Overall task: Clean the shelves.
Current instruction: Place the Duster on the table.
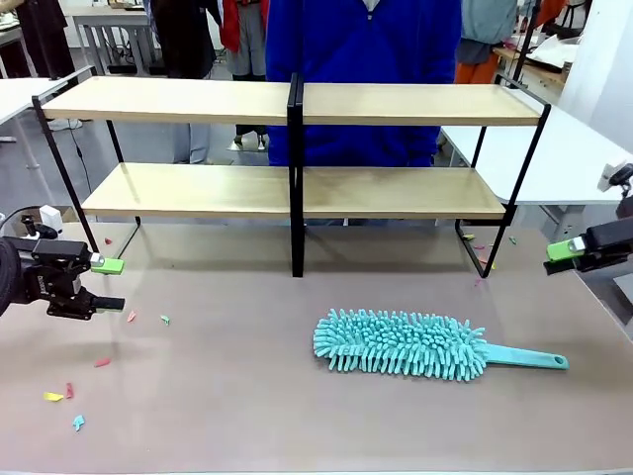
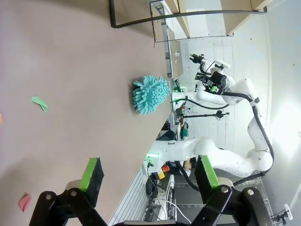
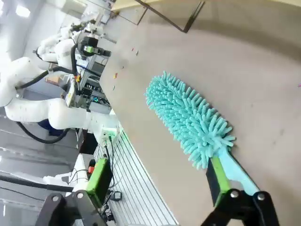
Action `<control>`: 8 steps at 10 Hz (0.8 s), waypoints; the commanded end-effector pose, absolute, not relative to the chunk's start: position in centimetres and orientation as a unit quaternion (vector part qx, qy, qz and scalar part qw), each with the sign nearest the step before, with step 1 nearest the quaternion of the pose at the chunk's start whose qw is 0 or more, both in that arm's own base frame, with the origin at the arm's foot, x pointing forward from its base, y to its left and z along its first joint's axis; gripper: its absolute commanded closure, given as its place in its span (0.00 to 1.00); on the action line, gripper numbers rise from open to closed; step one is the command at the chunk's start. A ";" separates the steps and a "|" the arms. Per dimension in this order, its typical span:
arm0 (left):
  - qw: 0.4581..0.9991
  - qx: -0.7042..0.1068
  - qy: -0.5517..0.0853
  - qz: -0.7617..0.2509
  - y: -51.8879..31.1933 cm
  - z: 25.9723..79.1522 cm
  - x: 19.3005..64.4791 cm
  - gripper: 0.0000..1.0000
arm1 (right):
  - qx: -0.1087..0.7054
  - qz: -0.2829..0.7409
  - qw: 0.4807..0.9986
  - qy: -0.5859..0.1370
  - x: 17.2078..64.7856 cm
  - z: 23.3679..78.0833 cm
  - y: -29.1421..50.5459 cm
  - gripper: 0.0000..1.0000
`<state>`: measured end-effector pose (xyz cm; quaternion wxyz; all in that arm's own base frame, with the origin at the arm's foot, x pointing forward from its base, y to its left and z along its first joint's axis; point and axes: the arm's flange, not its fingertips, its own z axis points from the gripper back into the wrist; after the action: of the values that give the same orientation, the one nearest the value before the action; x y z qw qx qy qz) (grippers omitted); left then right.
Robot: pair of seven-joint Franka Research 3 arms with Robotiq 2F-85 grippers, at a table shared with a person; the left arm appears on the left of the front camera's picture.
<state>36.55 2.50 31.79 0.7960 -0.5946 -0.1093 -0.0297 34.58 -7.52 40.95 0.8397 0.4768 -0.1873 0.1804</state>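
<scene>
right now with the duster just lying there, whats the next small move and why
Probably draw the right gripper back, up and away from the teal duster. The duster lies flat on the table, held by nothing, its handle pointing to the robot's right. In the right wrist view the jaws stand open with the handle by one finger. The shelves are already clear.
</scene>
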 end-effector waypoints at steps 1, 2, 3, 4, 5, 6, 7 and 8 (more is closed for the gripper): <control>0.788 -0.604 -0.117 -0.024 2.1 32.0 36.2 0.00 | 0.455 0.176 0.849 -0.203 36.1 41.7 -8.4 0.00; 0.788 -0.604 -0.117 -0.024 2.1 32.0 36.2 0.00 | 0.455 0.176 0.849 -0.203 36.1 41.7 -8.4 0.00; 0.788 -0.604 -0.117 -0.024 2.1 32.0 36.2 0.00 | 0.455 0.176 0.849 -0.203 36.1 41.7 -8.4 0.00; 0.788 -0.604 -0.117 -0.024 2.1 32.0 36.2 0.00 | 0.455 0.176 0.849 -0.203 36.1 41.7 -8.4 0.00; 0.788 -0.604 -0.117 -0.024 2.1 32.0 36.2 0.00 | 0.455 0.176 0.849 -0.203 36.1 41.7 -8.4 0.00; 0.788 -0.604 -0.117 -0.024 2.1 32.0 36.2 0.00 | 0.455 0.176 0.849 -0.203 36.1 41.7 -8.4 0.00; 0.788 -0.604 -0.117 -0.024 2.1 32.0 36.2 0.00 | 0.455 0.176 0.849 -0.203 36.1 41.7 -8.4 0.00; 0.788 -0.604 -0.117 -0.024 2.1 32.0 36.2 0.00 | 0.455 0.176 0.849 -0.203 36.1 41.7 -8.4 0.00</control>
<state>36.54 2.51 31.79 0.7959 -0.5947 -0.1093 -0.0296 35.81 -8.36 41.74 0.8461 0.4617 -0.1980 0.1782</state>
